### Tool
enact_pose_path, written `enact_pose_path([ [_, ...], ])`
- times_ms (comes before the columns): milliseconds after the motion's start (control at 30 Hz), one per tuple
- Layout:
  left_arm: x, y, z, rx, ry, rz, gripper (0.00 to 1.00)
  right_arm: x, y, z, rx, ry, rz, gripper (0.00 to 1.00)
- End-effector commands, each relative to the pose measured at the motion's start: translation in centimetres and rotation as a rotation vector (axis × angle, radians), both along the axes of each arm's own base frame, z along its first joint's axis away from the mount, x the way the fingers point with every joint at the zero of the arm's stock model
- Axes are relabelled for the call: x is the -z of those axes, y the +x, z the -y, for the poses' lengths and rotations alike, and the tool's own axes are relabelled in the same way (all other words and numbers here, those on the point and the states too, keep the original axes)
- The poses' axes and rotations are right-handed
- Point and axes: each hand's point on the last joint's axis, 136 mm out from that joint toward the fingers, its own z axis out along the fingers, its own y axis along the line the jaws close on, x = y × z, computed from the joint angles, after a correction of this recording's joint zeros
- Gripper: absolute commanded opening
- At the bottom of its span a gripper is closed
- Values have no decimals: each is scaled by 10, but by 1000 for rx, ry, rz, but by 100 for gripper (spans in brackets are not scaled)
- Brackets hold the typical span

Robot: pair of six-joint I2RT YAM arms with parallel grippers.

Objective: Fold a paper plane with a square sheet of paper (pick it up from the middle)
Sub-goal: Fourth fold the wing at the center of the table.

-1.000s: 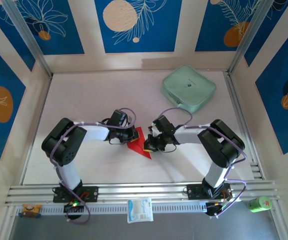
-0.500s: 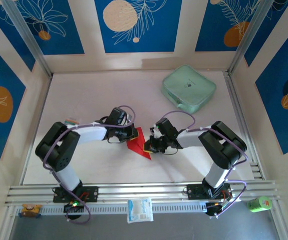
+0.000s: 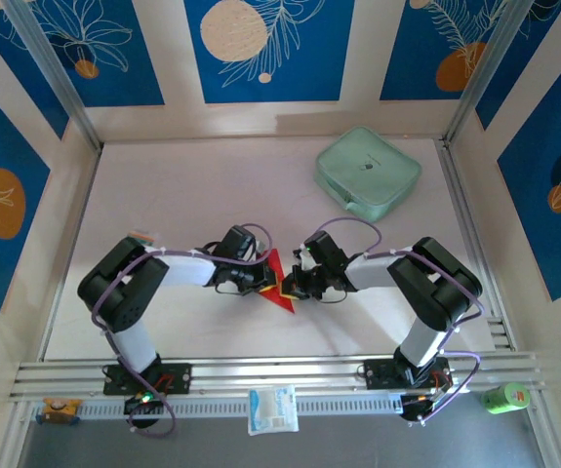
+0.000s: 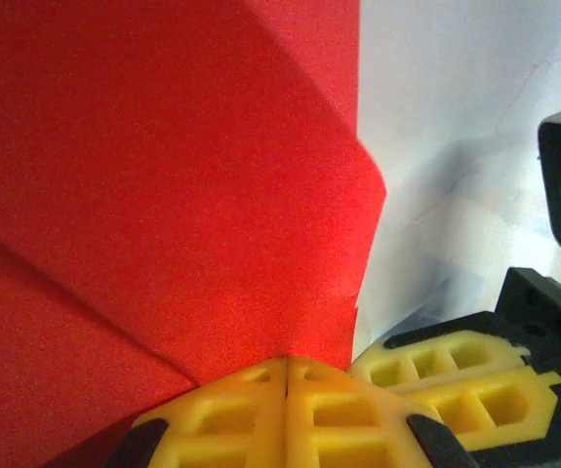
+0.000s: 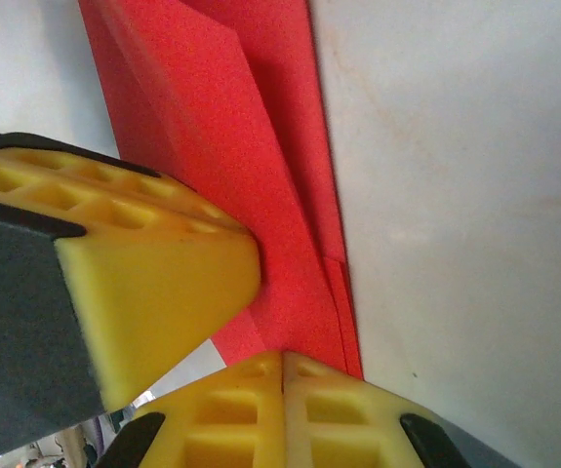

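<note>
Found the paper [image 3: 274, 276] on the bench [image 3: 163, 195], toward the front, between the two hands, already folded into a narrow pointed red wedge. Saw overlapping layers and slanted fold edges in the wrist views, not a flat single sheet. Set against a second earlier, had hardly shifted as a whole: same place, same heading.

Noted the left hand [image 4: 287, 385] closed, tips together at the paper's edge. Had slid nearer the arm bases along the paper's left side, elbow swinging out and back meanwhile. Noted the right hand [image 5: 282, 380] closed too, tips set at the paper's right edge, just beside the left fingers [image 5: 153, 283]. Had barely moved. Could not tell whether either hand nipped a layer or merely pressed down on it.

Judged the slide as rubbing a crease home, with the right hand pinning the work in place. Took that to mean one fold being set partway through the job, with more folds likely to come, since no spread wings were seen. Judged the main risk as dragging the thin paper out of line under the sliding tips.

Saw the mint case [image 3: 368, 175] well apart at the far right of the bench, clear of both arms.
</note>
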Motion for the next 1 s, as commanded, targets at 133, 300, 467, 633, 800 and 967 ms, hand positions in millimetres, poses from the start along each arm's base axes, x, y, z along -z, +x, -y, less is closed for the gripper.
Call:
enact_pose_path([
  [133,27,5,-32,-98,128,-36,0,42,-37,37,17,-182,-152,0],
  [300,13,12,-29,-96,109,0,1,43,-38,39,12,-188,-153,0],
  [467,-13,16,-6,-67,-17,37,3,42,-37,38,7,-188,-148,0],
  [633,-9,17,2,-53,-43,21,4,42,-36,38,10,-189,-149,0],
  [800,3,17,4,-54,-47,-3,4,44,-38,39,13,-192,-154,0],
  [967,23,21,-17,-86,60,-24,3,45,-40,41,10,-197,-158,0],
])
